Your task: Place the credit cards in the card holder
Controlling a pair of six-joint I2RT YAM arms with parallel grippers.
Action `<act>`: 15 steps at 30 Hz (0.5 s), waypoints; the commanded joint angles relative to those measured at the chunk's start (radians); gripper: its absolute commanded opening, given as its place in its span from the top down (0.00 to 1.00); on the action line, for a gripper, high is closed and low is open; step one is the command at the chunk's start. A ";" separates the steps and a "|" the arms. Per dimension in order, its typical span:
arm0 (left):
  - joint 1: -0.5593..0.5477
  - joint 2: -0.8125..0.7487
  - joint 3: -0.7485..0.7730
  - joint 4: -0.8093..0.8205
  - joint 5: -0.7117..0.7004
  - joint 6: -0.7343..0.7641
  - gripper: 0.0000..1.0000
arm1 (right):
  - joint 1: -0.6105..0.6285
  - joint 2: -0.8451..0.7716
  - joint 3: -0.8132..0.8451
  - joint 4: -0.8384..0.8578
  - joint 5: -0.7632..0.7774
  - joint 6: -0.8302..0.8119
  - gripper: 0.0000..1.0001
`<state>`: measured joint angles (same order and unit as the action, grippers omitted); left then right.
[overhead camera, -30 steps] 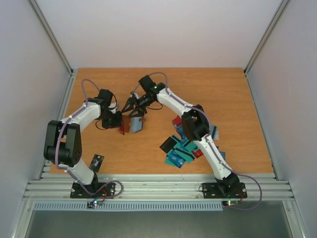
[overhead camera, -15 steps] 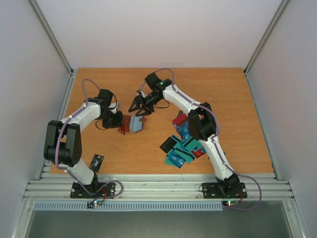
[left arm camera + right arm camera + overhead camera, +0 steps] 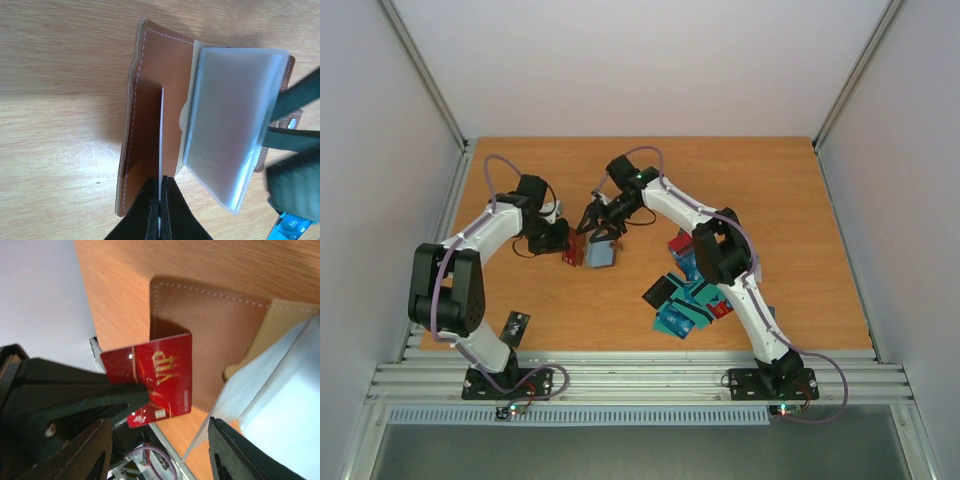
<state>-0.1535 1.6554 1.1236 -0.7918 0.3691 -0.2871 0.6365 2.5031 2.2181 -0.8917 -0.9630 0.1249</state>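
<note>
The brown card holder [image 3: 150, 95] lies open on the table, its clear sleeves [image 3: 230, 125] fanned up on the right side. My left gripper [image 3: 161, 192] is shut on a red credit card [image 3: 160, 375], held on edge over the holder's left leaf [image 3: 210, 335]. In the top view that red card [image 3: 570, 257] sits just left of the holder [image 3: 601, 253]. My right gripper [image 3: 160, 440] is open just above the sleeves [image 3: 270, 395], whose edge lies by one of its fingers [image 3: 240, 455]. A heap of credit cards [image 3: 685, 295] lies to the right.
A small black object [image 3: 516, 325] lies near the left arm's base. The right arm's forearm passes over the card heap. Metal rails [image 3: 620, 380] run along the table's near edge, and grey walls close the sides.
The right gripper swung slightly right, then came back down-left to just above the holder's sleeves. The left gripper kept the red card in nearly the same place.
</note>
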 commanded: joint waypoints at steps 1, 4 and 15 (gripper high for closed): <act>0.002 -0.035 0.011 -0.005 0.031 0.002 1.00 | 0.008 0.070 0.057 0.059 -0.022 0.049 0.46; 0.002 -0.059 0.006 -0.016 0.047 0.002 1.00 | 0.009 0.097 0.077 0.115 -0.043 0.093 0.46; 0.001 -0.311 -0.061 -0.107 0.146 -0.060 1.00 | 0.019 0.210 0.147 0.274 -0.072 0.238 0.45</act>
<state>-0.1535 1.3987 1.1084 -0.8715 0.4679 -0.3180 0.6456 2.6610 2.3150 -0.6552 -1.0153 0.3161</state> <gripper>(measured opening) 0.021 0.545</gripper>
